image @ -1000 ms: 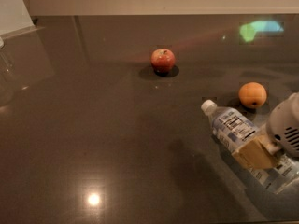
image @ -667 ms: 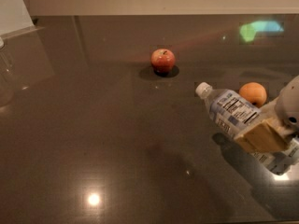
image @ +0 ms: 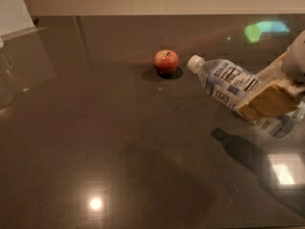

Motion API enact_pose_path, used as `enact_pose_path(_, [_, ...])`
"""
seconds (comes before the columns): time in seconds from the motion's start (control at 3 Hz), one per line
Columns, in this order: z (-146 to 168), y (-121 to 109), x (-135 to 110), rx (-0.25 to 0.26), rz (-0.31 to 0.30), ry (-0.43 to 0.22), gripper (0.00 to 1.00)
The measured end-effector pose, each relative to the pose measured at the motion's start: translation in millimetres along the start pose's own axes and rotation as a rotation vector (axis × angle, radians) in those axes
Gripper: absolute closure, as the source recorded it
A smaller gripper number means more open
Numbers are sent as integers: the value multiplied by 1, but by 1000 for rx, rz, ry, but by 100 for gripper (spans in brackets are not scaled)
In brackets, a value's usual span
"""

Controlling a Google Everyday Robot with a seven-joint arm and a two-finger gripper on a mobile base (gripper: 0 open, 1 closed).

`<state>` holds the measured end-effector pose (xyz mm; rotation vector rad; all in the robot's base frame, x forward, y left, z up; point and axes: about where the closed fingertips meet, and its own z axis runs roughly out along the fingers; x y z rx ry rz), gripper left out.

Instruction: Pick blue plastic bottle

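The blue plastic bottle (image: 228, 81) is clear and ribbed, with a white cap and a pale blue-and-white label. It hangs in the air at the right, lying nearly level, with the cap pointing left and slightly up. My gripper (image: 265, 100) comes in from the right edge and is shut on the bottle's middle. One tan finger pad (image: 271, 99) lies across its front. The bottle casts a shadow on the dark table (image: 143, 142) below it.
A red apple (image: 166, 62) stands on the table just left of the bottle's cap. A white panel (image: 14, 8) leans at the back left, with a clear glass object (image: 5, 75) at the left edge. Light reflections show on the tabletop.
The bottle has risen off the table in my gripper and moved up and back. It now covers the orange fruit that stood behind it.
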<state>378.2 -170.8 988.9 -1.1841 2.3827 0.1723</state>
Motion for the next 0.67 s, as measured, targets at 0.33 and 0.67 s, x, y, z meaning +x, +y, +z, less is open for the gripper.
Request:
enact_pose_path(0.33, [-7, -12, -19, -14, -58, -15, 100])
enact_pose_path(0.67, [-7, -12, -19, -14, -58, -15, 100])
